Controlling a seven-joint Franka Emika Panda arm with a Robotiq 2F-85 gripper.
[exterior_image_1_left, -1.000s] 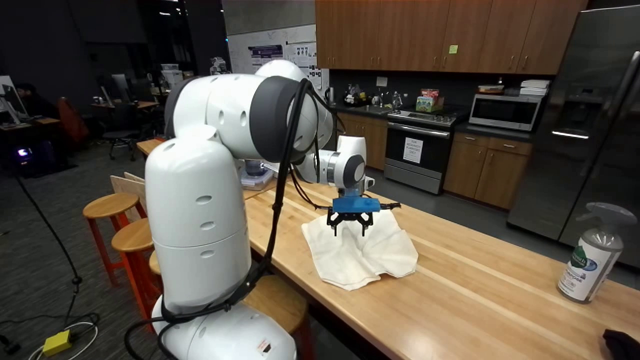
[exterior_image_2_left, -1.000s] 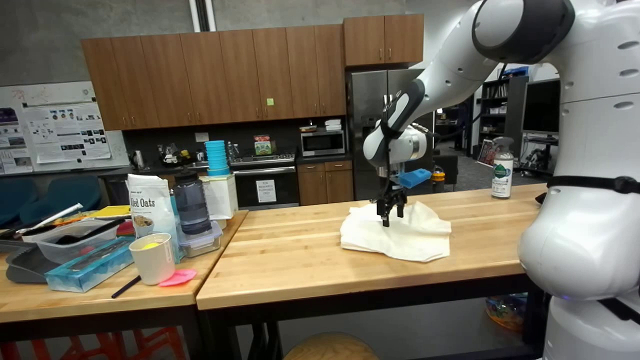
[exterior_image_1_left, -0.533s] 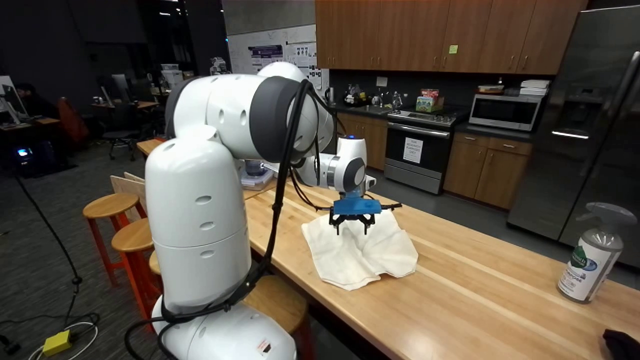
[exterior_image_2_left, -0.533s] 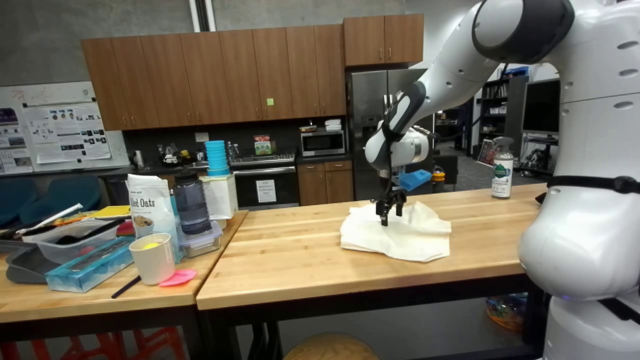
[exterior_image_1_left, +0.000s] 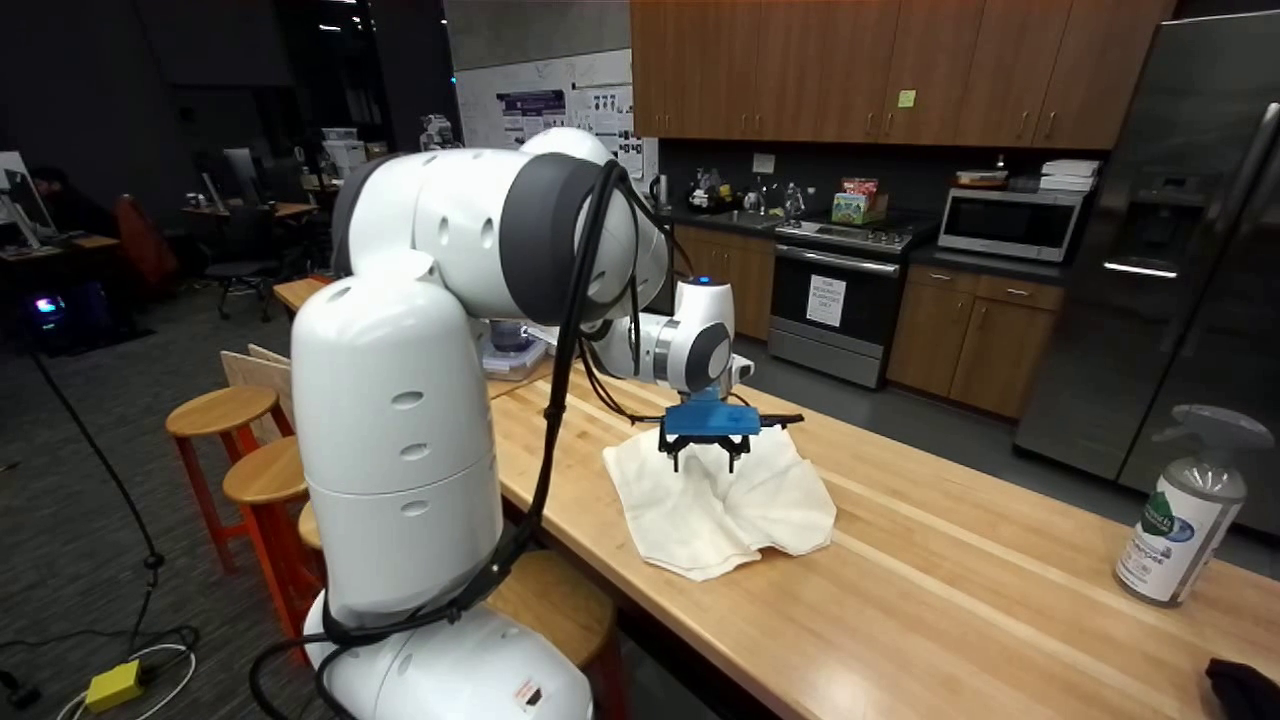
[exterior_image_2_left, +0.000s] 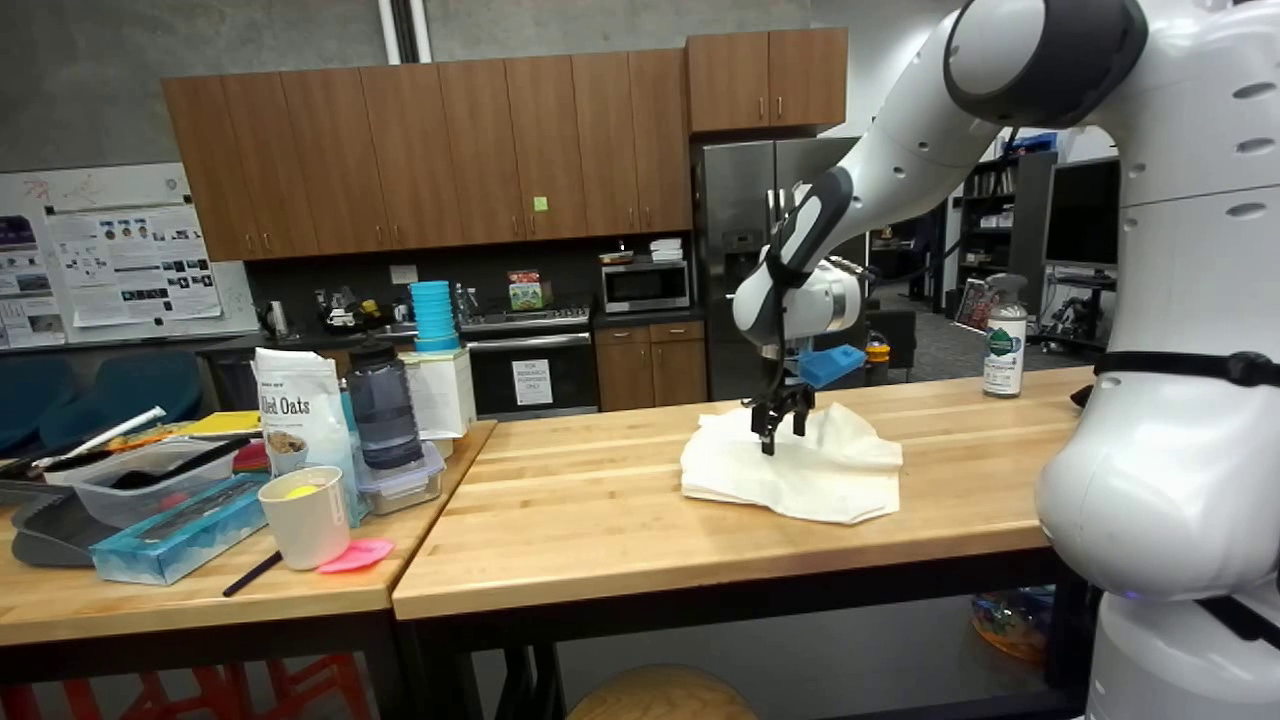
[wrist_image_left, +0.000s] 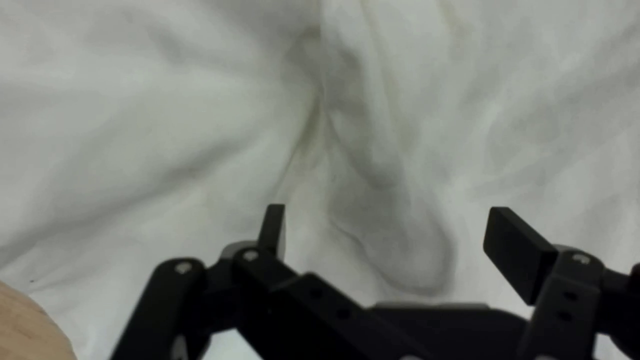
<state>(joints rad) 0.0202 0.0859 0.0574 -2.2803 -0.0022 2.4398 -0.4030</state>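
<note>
A cream-white cloth lies rumpled on the wooden table and shows in both exterior views (exterior_image_1_left: 745, 535) (exterior_image_2_left: 840, 485). It fills most of the wrist view (wrist_image_left: 150, 125), with a raised fold running down the middle. My gripper (exterior_image_1_left: 704, 467) is open and empty, pointing down over the cloth; it also shows in the other camera's exterior picture (exterior_image_2_left: 783, 440). In the wrist view its black fingers (wrist_image_left: 385, 220) stand wide apart on both sides of the end of the fold. I cannot tell whether the fingertips touch the cloth. A blue block-shaped part (exterior_image_1_left: 711, 417) is fixed above the fingers.
A spray bottle (exterior_image_1_left: 1180, 525) stands on the wooden table (exterior_image_2_left: 560, 540). A dark item (exterior_image_1_left: 1240, 690) lies at its edge. A neighbouring table holds a mug (exterior_image_2_left: 305, 520), an oats bag (exterior_image_2_left: 300, 410), a dark water bottle (exterior_image_2_left: 385, 405) and a tissue box (exterior_image_2_left: 180, 530). Stools (exterior_image_1_left: 225, 410) stand beside the table.
The arm has barely moved in both exterior views. The gripper stays open over the cloth, and the cloth looks the same.
</note>
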